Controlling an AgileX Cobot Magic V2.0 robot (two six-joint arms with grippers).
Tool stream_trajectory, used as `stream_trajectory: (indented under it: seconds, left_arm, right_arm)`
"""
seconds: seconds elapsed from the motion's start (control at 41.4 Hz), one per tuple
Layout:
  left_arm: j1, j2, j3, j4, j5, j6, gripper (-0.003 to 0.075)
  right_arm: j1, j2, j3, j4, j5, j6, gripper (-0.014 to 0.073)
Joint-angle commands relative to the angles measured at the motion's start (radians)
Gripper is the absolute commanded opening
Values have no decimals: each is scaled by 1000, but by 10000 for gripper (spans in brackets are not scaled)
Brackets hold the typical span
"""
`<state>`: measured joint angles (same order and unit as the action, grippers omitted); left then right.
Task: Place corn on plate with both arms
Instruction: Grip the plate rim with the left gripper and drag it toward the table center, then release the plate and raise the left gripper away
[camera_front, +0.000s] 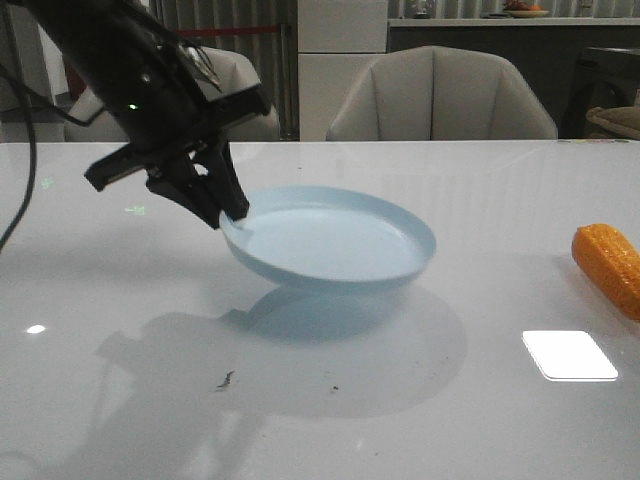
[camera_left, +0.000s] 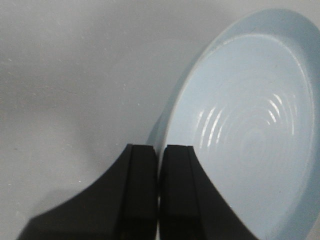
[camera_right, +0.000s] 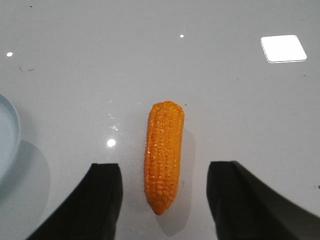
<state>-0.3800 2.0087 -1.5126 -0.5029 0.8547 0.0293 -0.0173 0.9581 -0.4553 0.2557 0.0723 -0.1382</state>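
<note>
The pale blue plate (camera_front: 340, 242) hangs just above the white table, tilted, with its shadow spread below it. My left gripper (camera_front: 228, 212) is shut on the plate's left rim; in the left wrist view the two black fingers (camera_left: 142, 170) pinch the rim edge of the plate (camera_left: 250, 125). The orange corn (camera_front: 610, 265) lies flat on the table at the far right. In the right wrist view, my right gripper (camera_right: 165, 167) is open above the corn (camera_right: 164, 155), one finger on each side of its tapered end, not touching. An edge of the plate (camera_right: 6, 135) shows there too.
Two beige chairs (camera_front: 440, 95) stand behind the table's far edge. A bright rectangular light reflection (camera_front: 568, 354) lies on the table in front of the corn. A small dark speck (camera_front: 225, 379) sits near the front. The left arm's cable hangs at the far left.
</note>
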Motion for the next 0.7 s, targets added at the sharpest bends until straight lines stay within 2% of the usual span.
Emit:
stream_trajectory:
  seconds: [0.0, 0.218, 0.29, 0.411, 0.483, 0.628, 0.677]
  left_arm:
    - [-29, -16, -33, -27, -6, 1, 95]
    - [-40, 14, -33, -33, -35, -1, 109]
    - [-40, 14, -33, -33, -51, -1, 151]
    - [-40, 14, -33, -23, -71, 2, 283]
    - [-40, 14, -42, -23, -71, 2, 335]
    - [-35, 14, -101, -11, -40, 20, 335]
    - [-32, 12, -133, -7, -17, 116, 335]
  right_arm:
    - [-7, -7, -36, 1, -54, -2, 489]
    - [-7, -7, -36, 1, -3, -2, 489]
    - [-7, -7, -36, 1, -2, -2, 489]
    - [-7, -7, -36, 1, -6, -2, 489]
    - [-7, -7, -36, 1, -17, -2, 489]
    - [-7, -7, -36, 1, -44, -2, 489]
    - [-7, -7, -36, 1, -45, -2, 489]
